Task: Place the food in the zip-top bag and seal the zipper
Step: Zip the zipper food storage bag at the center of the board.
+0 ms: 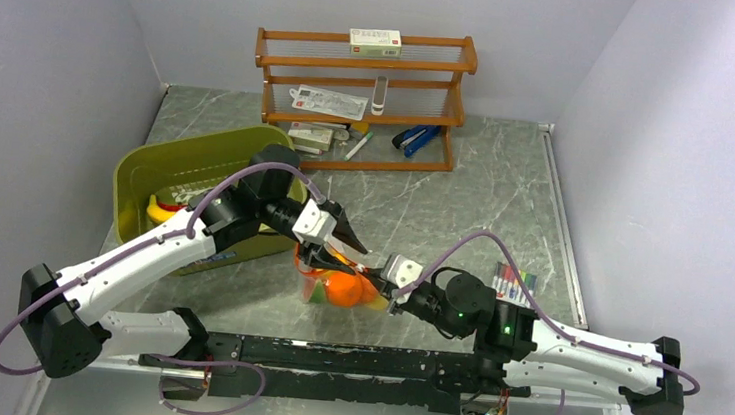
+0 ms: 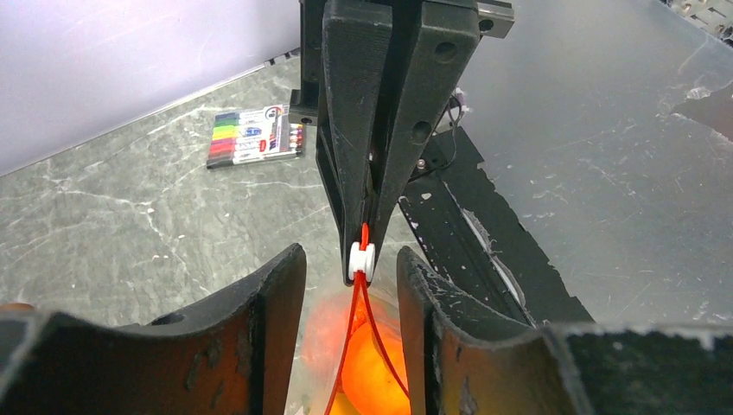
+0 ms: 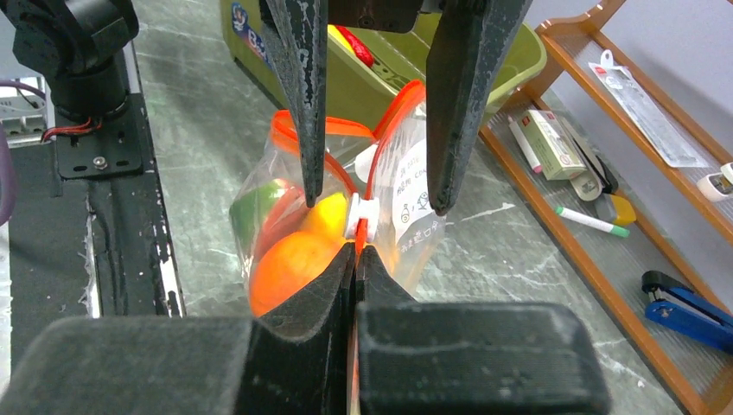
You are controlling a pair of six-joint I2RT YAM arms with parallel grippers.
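1. Counter (image 1: 504,209): I see the clear bag (image 3: 406,203) sitting on it at front centre, between both arms.
2. Left pincer (image 3: 378,206): open, straddling the white slider (image 2: 362,261).
3. Right pincer (image 3: 355,259): clamped on the zipper (image 2: 355,303) end.
4. Food (image 3: 294,264): inside the bag.

Arms: two in shot, left arm (image 1: 137,268) and right arm (image 1: 582,352).
Grippers: two again, left gripper (image 3: 377,203) and right gripper (image 2: 361,255).
Zip-top bag (image 3: 406,199): just the one, mid-worktop toward the near edge.
Zipper (image 3: 333,127): one orange-red strip, carrying one white slider (image 2: 362,261).
Food in the bag: several pieces I can pick out, in orange (image 3: 290,268), yellow (image 3: 327,216), red and green (image 3: 255,203).
Green tub (image 1: 146,173): one, by the left edge.
Wooden rack (image 1: 366,64): one at the far edge, three shelves.
White boxes (image 1: 375,38): two, one on the top shelf, one on the bottom shelf.
Blue stapler (image 1: 415,138): one.
Marker pack (image 1: 516,279): one, toward the right edge; pens too small to count.
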